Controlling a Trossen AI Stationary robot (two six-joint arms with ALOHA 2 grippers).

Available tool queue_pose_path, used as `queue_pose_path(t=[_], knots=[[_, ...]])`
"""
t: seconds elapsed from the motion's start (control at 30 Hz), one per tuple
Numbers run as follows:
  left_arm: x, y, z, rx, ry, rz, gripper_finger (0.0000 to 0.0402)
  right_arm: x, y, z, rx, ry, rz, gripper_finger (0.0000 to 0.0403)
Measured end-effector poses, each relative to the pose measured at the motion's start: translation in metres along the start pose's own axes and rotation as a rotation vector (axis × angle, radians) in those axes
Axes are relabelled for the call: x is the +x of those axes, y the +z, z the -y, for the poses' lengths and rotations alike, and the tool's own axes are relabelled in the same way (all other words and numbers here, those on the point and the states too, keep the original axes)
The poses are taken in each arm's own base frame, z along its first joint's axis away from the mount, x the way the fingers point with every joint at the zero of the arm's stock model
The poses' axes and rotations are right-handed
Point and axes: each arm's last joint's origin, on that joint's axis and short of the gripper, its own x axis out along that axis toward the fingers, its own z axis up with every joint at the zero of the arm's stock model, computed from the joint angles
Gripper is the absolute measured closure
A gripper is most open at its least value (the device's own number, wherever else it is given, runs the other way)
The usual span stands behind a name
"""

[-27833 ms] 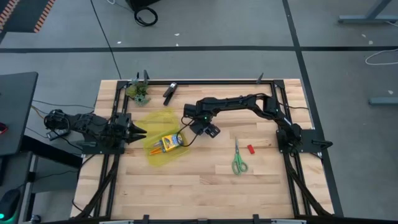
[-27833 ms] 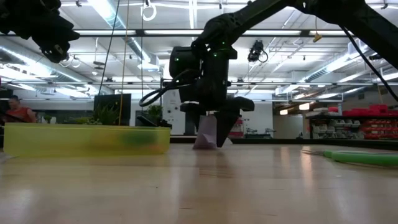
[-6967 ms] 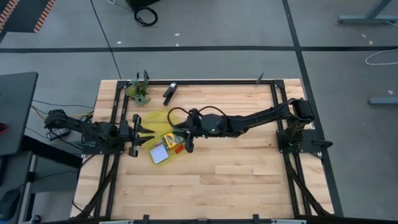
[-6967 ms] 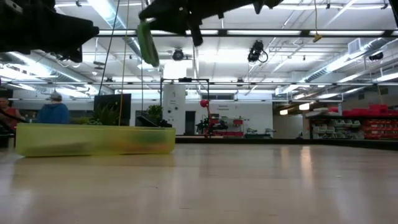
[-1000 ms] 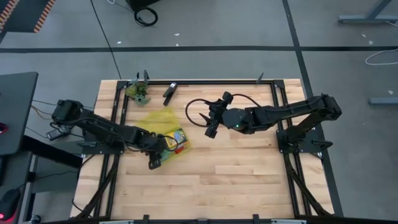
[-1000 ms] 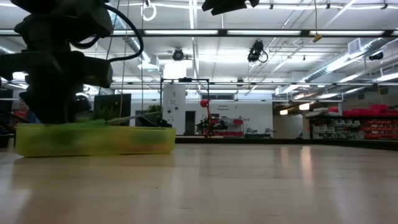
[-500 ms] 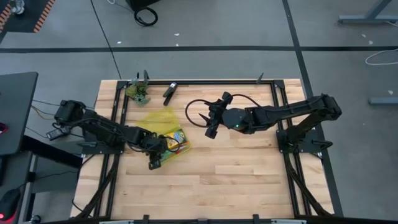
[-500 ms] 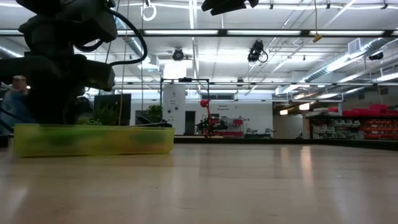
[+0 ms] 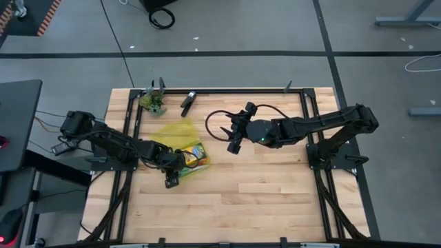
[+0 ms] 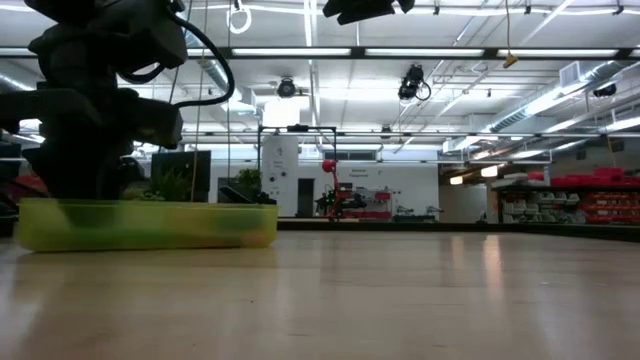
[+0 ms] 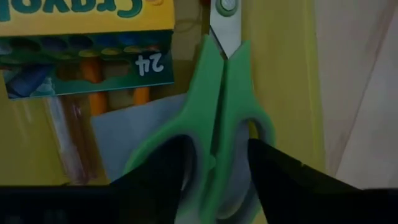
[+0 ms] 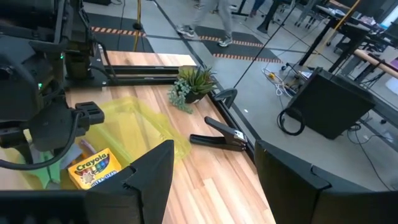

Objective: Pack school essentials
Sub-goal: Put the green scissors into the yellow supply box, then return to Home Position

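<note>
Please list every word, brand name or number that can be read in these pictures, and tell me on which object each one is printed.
"Crayola": on the crayon box, right wrist view; it appears only partly, upside down, in the left wrist view.
"24": on the same crayon box, printed upside down there.
Smaller print under the brand name on the box: too small to read.
High and low views: no readable text.

Crayon box (image 12: 94, 168): "Crayola" on lid; "24" on front, upside down.

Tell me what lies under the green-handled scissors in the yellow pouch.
Under the green-handled scissors lie a pale blue note pad and the yellow pouch, beside the crayon box. The handles and the left hand hide whatever lies below them.
</note>
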Motion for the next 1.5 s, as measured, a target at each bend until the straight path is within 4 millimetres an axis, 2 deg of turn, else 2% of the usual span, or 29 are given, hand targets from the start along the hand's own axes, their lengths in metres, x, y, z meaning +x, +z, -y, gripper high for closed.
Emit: queue_pose_path(t=[0.13, 0.23, 0.73, 0.93, 1.2, 1.4, 1.5], knots=[[-0.002, 0.000, 0.000, -0.003, -0.001, 0.007, 0.0185, 0.000, 0.000, 0.000, 0.003, 0.005, 0.000, 0.0173], [-0.006, -0.001, 0.000, -0.002, -0.004, 0.018, 0.0173, 0.000, 0.000, 0.000, 0.004, 0.008, 0.000, 0.0173], [-0.031, -0.002, -0.001, 0.057, -0.036, 0.110, 0.0170, 0.000, -0.003, -0.001, -0.017, 0.020, -0.027, 0.0173], [-0.053, -0.004, -0.002, 0.133, -0.061, 0.219, 0.0187, 0.000, -0.005, -0.003, -0.045, 0.067, -0.027, 0.0173], [-0.091, -0.012, -0.009, 0.203, -0.038, 0.425, 0.0226, 0.006, -0.018, -0.007, -0.085, 0.087, -0.035, 0.0173], [-0.113, -0.023, -0.016, 0.223, -0.039, 0.547, 0.0241, 0.001, -0.027, 0.002, -0.052, 0.126, -0.014, 0.0174], [-0.120, -0.029, -0.019, 0.233, -0.045, 0.603, 0.0246, -0.006, -0.039, 0.010, -0.012, 0.172, 0.050, 0.0182]])
